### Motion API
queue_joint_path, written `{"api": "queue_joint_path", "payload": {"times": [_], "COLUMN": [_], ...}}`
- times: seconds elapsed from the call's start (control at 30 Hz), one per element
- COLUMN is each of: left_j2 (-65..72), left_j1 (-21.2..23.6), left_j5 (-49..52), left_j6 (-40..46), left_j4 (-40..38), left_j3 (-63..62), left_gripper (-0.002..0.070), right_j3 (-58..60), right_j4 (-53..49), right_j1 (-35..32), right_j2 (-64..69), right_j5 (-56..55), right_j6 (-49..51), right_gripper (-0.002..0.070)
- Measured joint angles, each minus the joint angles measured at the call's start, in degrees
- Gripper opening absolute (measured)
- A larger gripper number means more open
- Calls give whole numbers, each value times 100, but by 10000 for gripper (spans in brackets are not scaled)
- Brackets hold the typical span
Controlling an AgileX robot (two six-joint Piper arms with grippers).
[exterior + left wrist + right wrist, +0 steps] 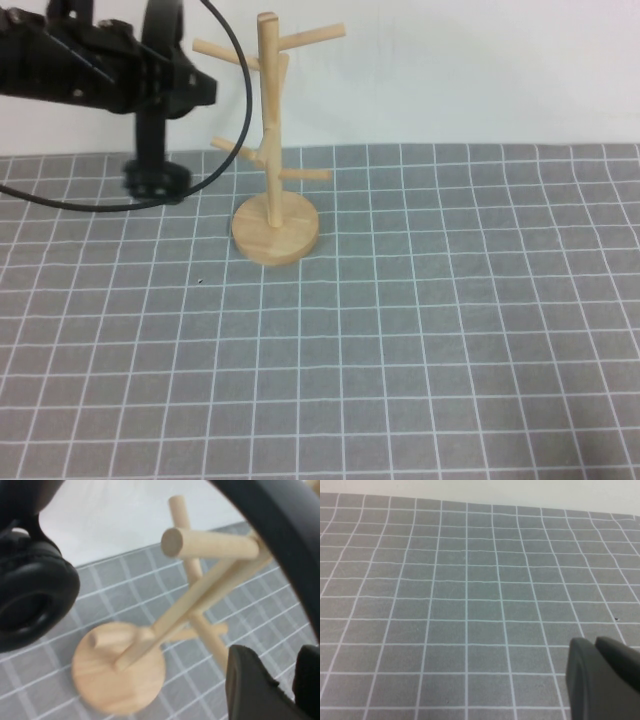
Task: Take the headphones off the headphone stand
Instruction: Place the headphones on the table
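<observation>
The black headphones point(155, 150) hang from my left gripper point(188, 85) at the back left, clear of the pegs, left of the headphone stand point(270, 130). Their headband rises past the arm, and the lower earcup point(155, 180) hangs just above the mat. In the left wrist view one padded earcup point(30, 600) and the headband point(280, 525) frame the headphone stand point(200, 595); my left gripper point(280, 665) is shut on the headband. My right gripper point(592, 642) is shut with nothing in it, low over the mat, and does not appear in the high view.
A thin black cable point(240, 90) loops from the left arm toward the stand's pegs. The stand's round base point(276, 230) sits on the grey gridded mat point(420, 340). A white wall lies behind.
</observation>
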Motion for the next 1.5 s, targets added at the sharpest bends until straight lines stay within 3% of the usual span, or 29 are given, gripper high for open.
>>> {"api": "queue_joint_path", "payload": {"times": [0.23, 0.4, 0.5, 0.7, 0.8, 0.9, 1.2, 1.5], "left_j2": [-852, -1434, -1493, -1481, -1351, -1028, 412, 615], "left_j1": [0, -141, -589, -1937, -2472, -2711, -2766, -2799], "left_j5": [458, 1583, 2205, 2070, 1634, 1151, -91, -220], "left_j6": [-1305, -2277, -2909, -3898, -4105, -4171, -4040, -3730], "left_j4": [1660, 2441, 2997, 4036, 4138, 4151, 4254, 4054], "left_j3": [0, 0, 27, 711, 1181, 1675, 2012, 2012], "left_gripper": [166, 166, 166, 166, 166, 166, 163, 166], "right_j3": [0, 0, 0, 0, 0, 0, 0, 0], "right_j4": [0, 0, 0, 0, 0, 0, 0, 0], "right_j1": [0, 0, 0, 0, 0, 0, 0, 0], "right_j2": [0, 0, 0, 0, 0, 0, 0, 0], "right_j5": [0, 0, 0, 0, 0, 0, 0, 0], "right_j6": [0, 0, 0, 0, 0, 0, 0, 0], "right_gripper": [-9, -9, -9, -9, -9, -9, -9, -9]}}
